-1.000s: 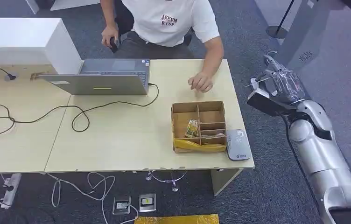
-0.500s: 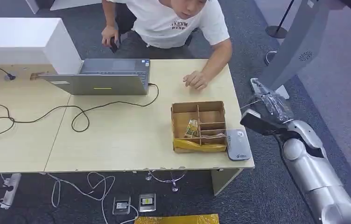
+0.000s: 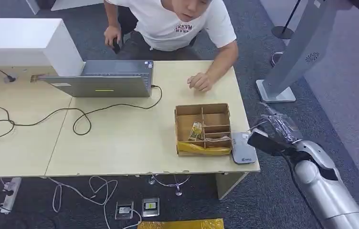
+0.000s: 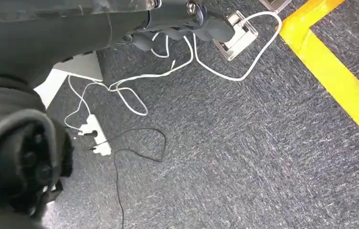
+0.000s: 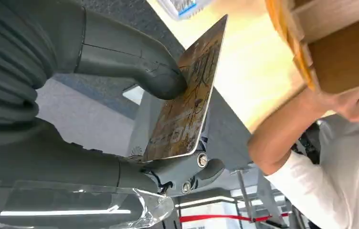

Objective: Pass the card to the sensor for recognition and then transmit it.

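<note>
Right hand of the robot sits just off the table's right edge, near the front right corner, and in the wrist view its thick grey thumb and darker fingers are pinched on a worn, yellowish-brown card, holding it flat between them. From the head view the card itself is hard to pick out against the hand. Just beside that hand, at the table's front right corner, lies the small grey sensor, touching the right side of a cardboard divider box. The box has several compartments; one on its left holds a small printed packet, and a yellow strip runs along its front wall. A person in a white shirt leans in from the far edge, one hand resting on the tabletop near the far right corner, well apart from the box. A grey laptop sits toward the far edge, left of the person's hand, with a black cable looping across the wood from it. The left hand hangs low over the grey carpet, above a white power strip, white cords and yellow floor tape; whether its fingers are spread or curled I cannot tell.
</note>
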Controlling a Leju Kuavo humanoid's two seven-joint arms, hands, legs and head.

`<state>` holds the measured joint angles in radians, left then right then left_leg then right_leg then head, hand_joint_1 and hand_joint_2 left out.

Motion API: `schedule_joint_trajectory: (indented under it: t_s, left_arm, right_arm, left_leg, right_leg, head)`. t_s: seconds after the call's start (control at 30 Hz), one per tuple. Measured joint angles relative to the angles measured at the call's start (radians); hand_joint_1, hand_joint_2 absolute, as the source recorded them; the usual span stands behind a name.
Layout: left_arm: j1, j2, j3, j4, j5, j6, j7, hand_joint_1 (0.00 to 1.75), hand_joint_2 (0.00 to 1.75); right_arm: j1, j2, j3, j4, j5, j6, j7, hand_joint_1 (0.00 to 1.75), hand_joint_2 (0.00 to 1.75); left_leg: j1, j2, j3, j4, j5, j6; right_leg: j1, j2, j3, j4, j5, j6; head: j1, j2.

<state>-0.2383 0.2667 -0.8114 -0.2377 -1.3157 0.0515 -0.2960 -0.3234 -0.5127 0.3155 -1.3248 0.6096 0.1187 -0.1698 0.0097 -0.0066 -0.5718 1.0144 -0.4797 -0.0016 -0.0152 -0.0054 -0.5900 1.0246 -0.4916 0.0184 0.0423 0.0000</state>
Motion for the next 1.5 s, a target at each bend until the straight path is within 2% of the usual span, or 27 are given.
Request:
schedule_joint_trajectory:
  t_s: [0.23, 0.53, 0.8, 1.23, 1.5]
  left_arm:
    - [0.002, 0.0, 0.0, 0.0, 0.001, 0.005, 0.0, 0.0, 0.0]
    - [0.004, -0.001, 0.0, 0.0, 0.0, 0.0, 0.001, 0.0, 0.0]
    - [0.0, -0.002, 0.0, 0.0, -0.003, 0.0, 0.001, 0.0, 0.0]
    - [-0.003, -0.005, 0.0, 0.0, -0.004, -0.002, 0.001, 0.0, 0.0]
    - [-0.007, -0.005, -0.002, 0.0, -0.006, -0.01, 0.001, 0.0, 0.0]
  right_arm:
    - [0.044, -0.028, 0.001, -0.055, -0.009, 0.011, 0.013, 1.75, 1.75]
    - [0.065, -0.036, 0.014, -0.041, -0.001, 0.003, -0.005, 1.75, 1.75]
    - [0.06, -0.022, 0.044, 0.043, 0.007, -0.009, -0.026, 1.75, 1.75]
    - [0.005, 0.016, 0.098, 0.261, 0.021, -0.065, -0.113, 1.75, 1.75]
    - [-0.024, 0.037, 0.109, 0.338, 0.018, -0.084, -0.127, 1.75, 1.75]
  left_leg:
    - [0.0, 0.001, 0.0, 0.0, 0.0, 0.0]
    - [0.0, 0.001, 0.0, 0.0, 0.0, 0.0]
    - [0.0, 0.001, 0.0, 0.0, 0.0, 0.0]
    - [0.0, 0.001, 0.0, 0.0, 0.0, 0.0]
    - [0.0, 0.002, 0.002, 0.0, 0.0, 0.0]
  right_leg:
    - [0.0, 0.0, 0.0, 0.0, 0.0, 0.0]
    - [0.0, 0.001, 0.0, 0.0, 0.0, 0.0]
    - [0.0, 0.0, 0.0, 0.0, 0.0, 0.0]
    - [0.0, 0.0, 0.0, 0.0, 0.0, 0.0]
    - [0.0, 0.001, 0.002, 0.0, 0.0, 0.0]
  head:
    - [0.0, 0.0]
    - [0.0, 0.0]
    - [0.0, 0.0]
    - [0.0, 0.0]
    - [0.0, 0.0]
